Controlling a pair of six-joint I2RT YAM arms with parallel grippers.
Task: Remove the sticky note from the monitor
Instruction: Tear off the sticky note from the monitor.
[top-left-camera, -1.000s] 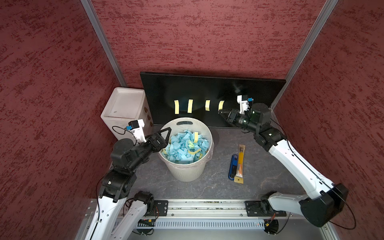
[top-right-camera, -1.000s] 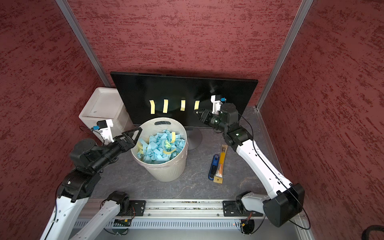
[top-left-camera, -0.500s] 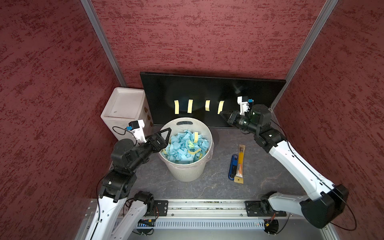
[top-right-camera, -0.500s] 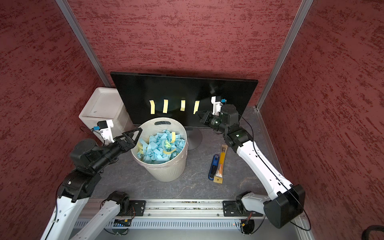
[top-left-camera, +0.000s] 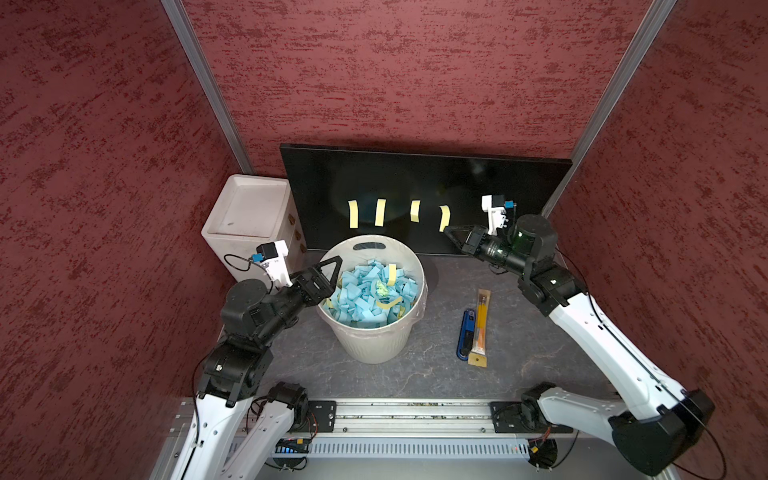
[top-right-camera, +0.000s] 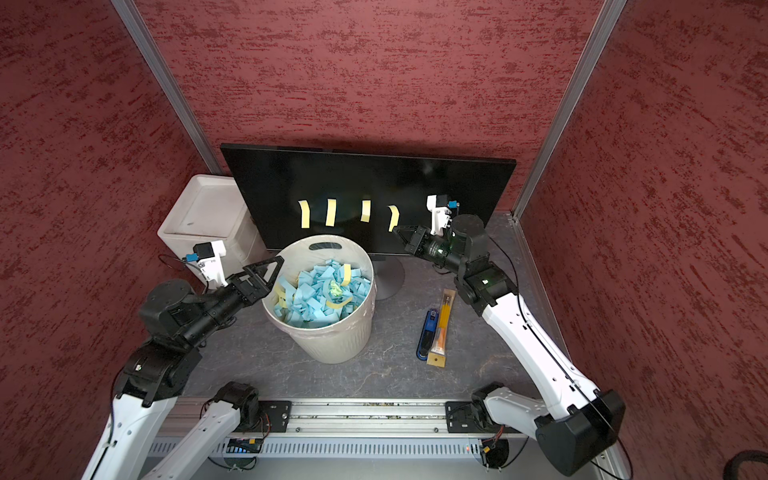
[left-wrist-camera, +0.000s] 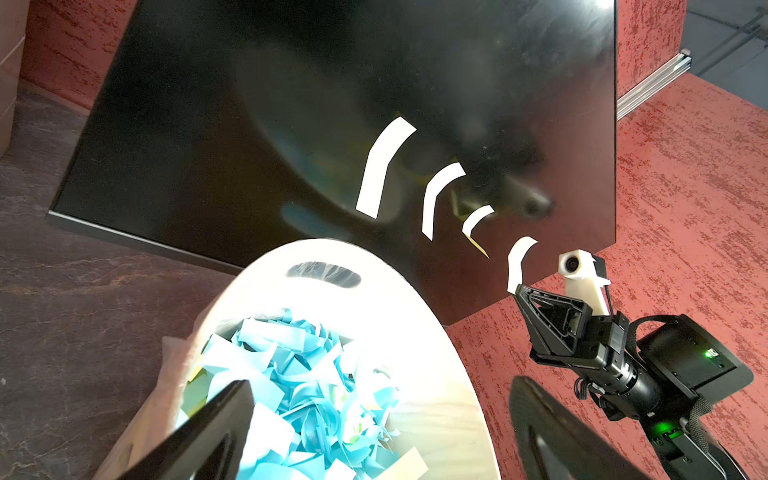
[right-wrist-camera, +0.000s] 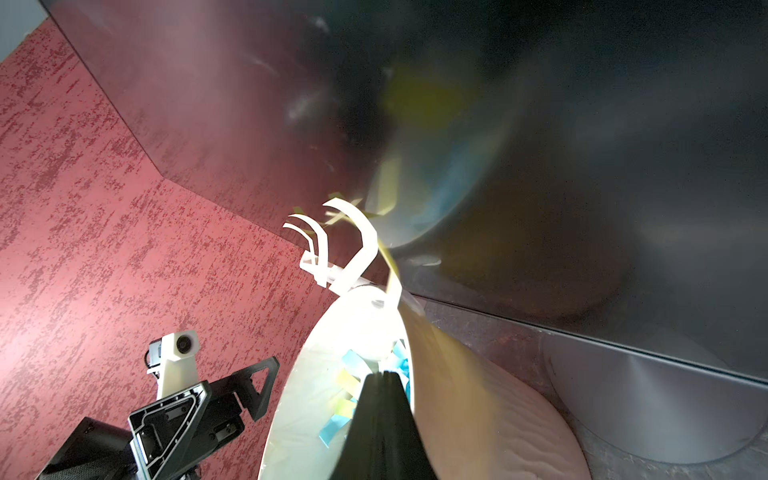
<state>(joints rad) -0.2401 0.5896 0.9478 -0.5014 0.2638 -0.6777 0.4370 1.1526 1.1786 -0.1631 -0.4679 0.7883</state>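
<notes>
The black monitor (top-left-camera: 415, 174) (top-right-camera: 353, 174) stands at the back with several yellow sticky notes in a row on its screen. My right gripper (top-left-camera: 447, 230) (top-right-camera: 397, 230) is shut on the lower end of the rightmost sticky note (top-left-camera: 444, 217) (top-right-camera: 393, 216) (left-wrist-camera: 517, 264), which bows away from the glass. In the right wrist view the shut right gripper (right-wrist-camera: 382, 376) has the blurred sticky note (right-wrist-camera: 432, 332) running up from its tip to the monitor (right-wrist-camera: 582, 208). My left gripper (top-left-camera: 332, 279) (top-right-camera: 275, 275) (left-wrist-camera: 382, 449) hangs open over the bin's left rim, holding nothing.
A white bin (top-left-camera: 374, 340) (top-right-camera: 332, 343) full of blue and yellow paper scraps stands in front of the monitor. A white box (top-left-camera: 249, 208) sits at the back left. A blue utility knife and a pencil pack (top-left-camera: 480, 324) lie at the right.
My right gripper has shut on the bottom of the rightmost note and drawn back slightly, and the note now curves off the screen. The left arm has not moved.
</notes>
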